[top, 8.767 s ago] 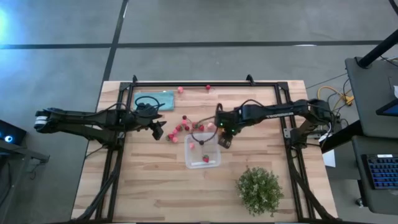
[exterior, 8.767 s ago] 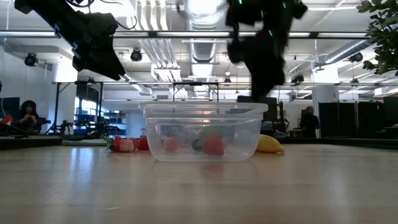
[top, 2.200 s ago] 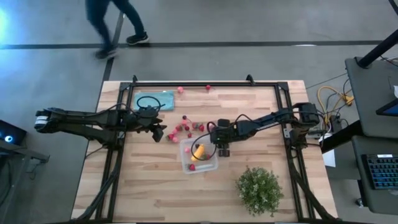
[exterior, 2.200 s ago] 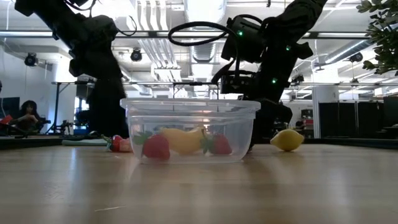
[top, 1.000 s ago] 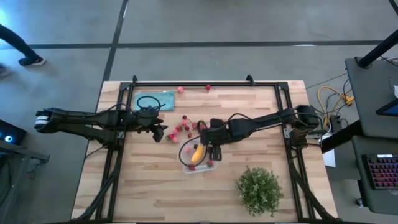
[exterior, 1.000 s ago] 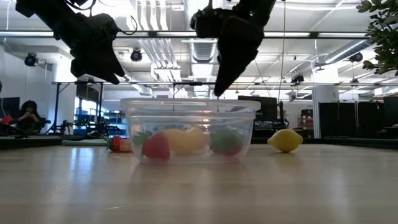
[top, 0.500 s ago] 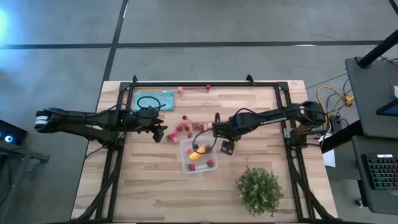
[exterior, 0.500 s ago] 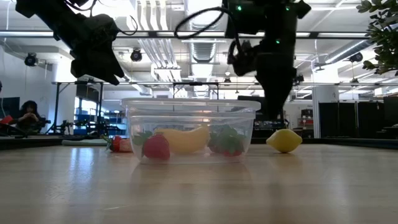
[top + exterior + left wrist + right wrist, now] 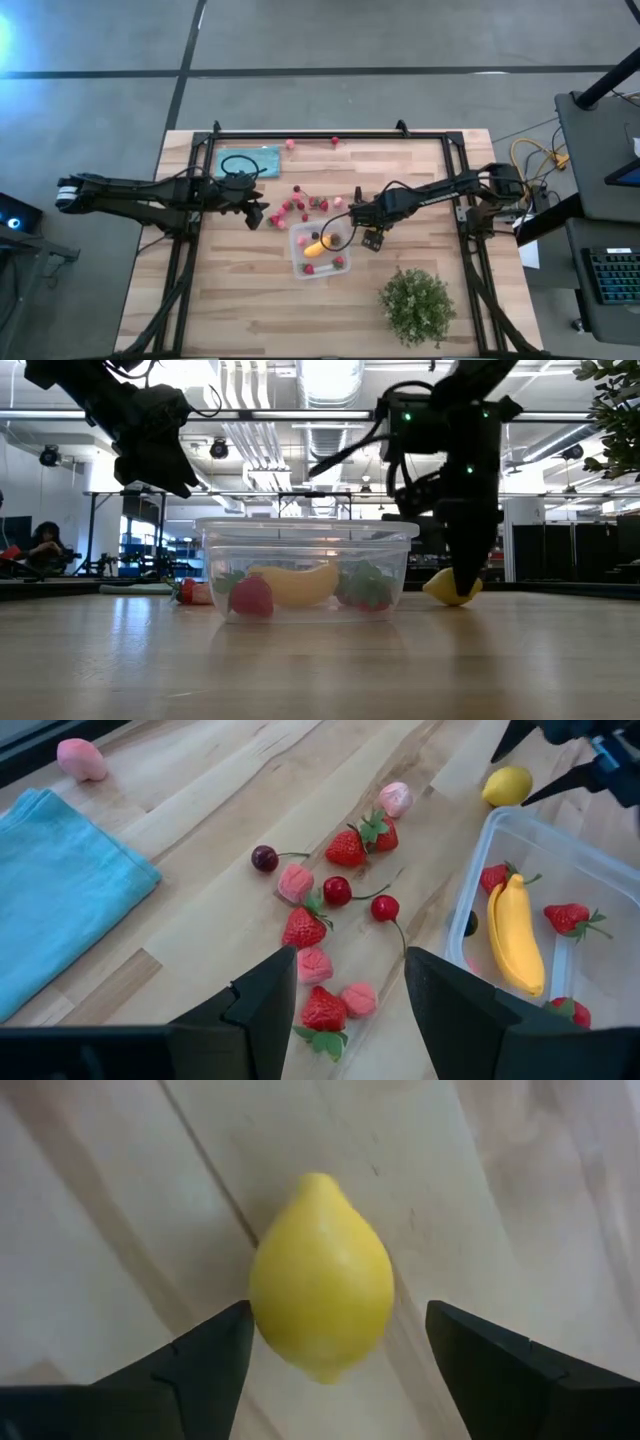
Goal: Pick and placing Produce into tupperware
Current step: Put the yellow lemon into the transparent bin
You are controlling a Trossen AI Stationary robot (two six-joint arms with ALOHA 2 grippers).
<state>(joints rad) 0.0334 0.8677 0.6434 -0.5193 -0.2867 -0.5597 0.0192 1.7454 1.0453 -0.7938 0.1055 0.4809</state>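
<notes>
The clear tupperware stands mid-table and holds a yellow banana and a few strawberries. Several loose strawberries, cherries and pink pieces lie on the wood to its left. A yellow lemon lies on the table by the box's far right corner. My right gripper is open, low over the lemon, one finger on either side; the low view shows it too. My left gripper is open and empty to the left of the loose fruit, also in the high view. My right gripper comes at the lemon from above, its fingers astride the lemon's middle. One fingertip stands right at the lemon's side; I cannot tell whether it touches. The other fingertip is clear of it. The lemon lies on the table.
A teal cloth lies at the far left, with pink pieces along the far edge. A green leafy bush stands at the near right. Black rails frame the table's sides.
My right gripper has gone from above the tupperware toward the table's right edge, past the box's rim, and then down onto the lemon, which now lies between its open fingers. My left arm has kept still.
</notes>
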